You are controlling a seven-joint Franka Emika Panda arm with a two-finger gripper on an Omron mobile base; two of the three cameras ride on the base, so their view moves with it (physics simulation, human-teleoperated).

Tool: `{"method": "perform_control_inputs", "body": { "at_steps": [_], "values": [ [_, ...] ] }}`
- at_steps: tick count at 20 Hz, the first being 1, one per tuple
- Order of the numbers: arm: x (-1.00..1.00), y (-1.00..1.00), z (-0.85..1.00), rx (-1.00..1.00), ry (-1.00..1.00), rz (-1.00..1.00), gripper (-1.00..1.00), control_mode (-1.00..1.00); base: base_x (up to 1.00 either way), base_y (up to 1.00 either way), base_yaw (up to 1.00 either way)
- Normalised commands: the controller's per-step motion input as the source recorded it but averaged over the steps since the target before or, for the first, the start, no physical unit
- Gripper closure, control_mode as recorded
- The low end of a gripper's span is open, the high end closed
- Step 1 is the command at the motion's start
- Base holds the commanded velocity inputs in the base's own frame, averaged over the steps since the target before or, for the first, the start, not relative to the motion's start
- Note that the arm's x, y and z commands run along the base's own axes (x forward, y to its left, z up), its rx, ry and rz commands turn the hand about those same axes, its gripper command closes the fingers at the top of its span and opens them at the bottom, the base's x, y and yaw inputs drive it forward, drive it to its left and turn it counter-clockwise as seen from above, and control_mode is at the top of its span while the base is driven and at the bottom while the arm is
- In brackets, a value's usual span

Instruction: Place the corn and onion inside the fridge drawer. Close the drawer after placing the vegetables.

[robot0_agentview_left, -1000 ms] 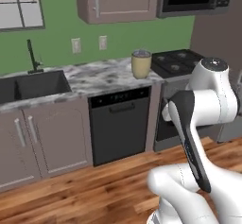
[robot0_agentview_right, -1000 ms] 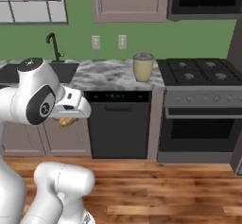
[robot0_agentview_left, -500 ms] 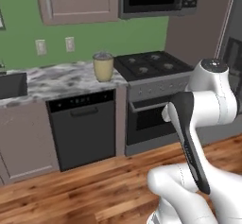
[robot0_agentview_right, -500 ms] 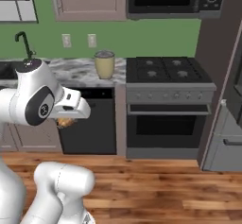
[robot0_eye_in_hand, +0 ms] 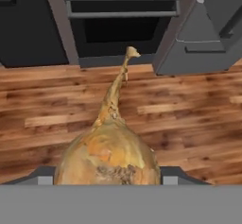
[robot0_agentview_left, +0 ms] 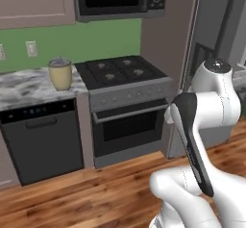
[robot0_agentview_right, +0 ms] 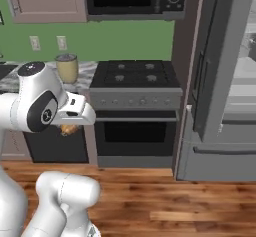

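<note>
The claw (robot0_eye_in_hand: 108, 183) is clamped around the onion (robot0_eye_in_hand: 108, 157), stem tip pointing out over the wood floor (robot0_eye_in_hand: 189, 109), the bulb tucked under the hand (robot0_agentview_right: 70, 129) beside the oven (robot0_agentview_right: 136, 131). The fridge (robot0_agentview_right: 215, 81) stands open to the right. Best carry it level, keep the squeeze firm, and swing wide of the fridge door (robot0_agentview_right: 207, 56) before lowering toward the drawer.
</note>
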Motion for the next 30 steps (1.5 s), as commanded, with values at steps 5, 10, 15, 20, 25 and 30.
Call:
{"method": "perform_control_inputs", "body": {
  "at_steps": [5, 10, 15, 20, 25, 30],
  "values": [
    [0.0, 0.0, 0.0, 0.0, 0.0, 0.0, 1.0, 1.0, 0.0, -1.0, 0.0],
    [0.0, 0.0, 0.0, 0.0, 0.0, 0.0, 1.0, 1.0, 0.0, -1.0, 0.0],
    [0.0, 0.0, 0.0, 0.0, 0.0, 0.0, 1.0, 1.0, 0.0, -1.0, 0.0],
    [0.0, 0.0, 0.0, 0.0, 0.0, 0.0, 1.0, 1.0, 0.0, -1.0, 0.0],
    [0.0, 0.0, 0.0, 0.0, 0.0, 0.0, 1.0, 1.0, 0.34, -1.0, 0.0],
    [0.0, 0.0, 0.0, 0.0, 0.0, 0.0, 1.0, 1.0, 0.78, -0.69, 0.04]
  ]
}}
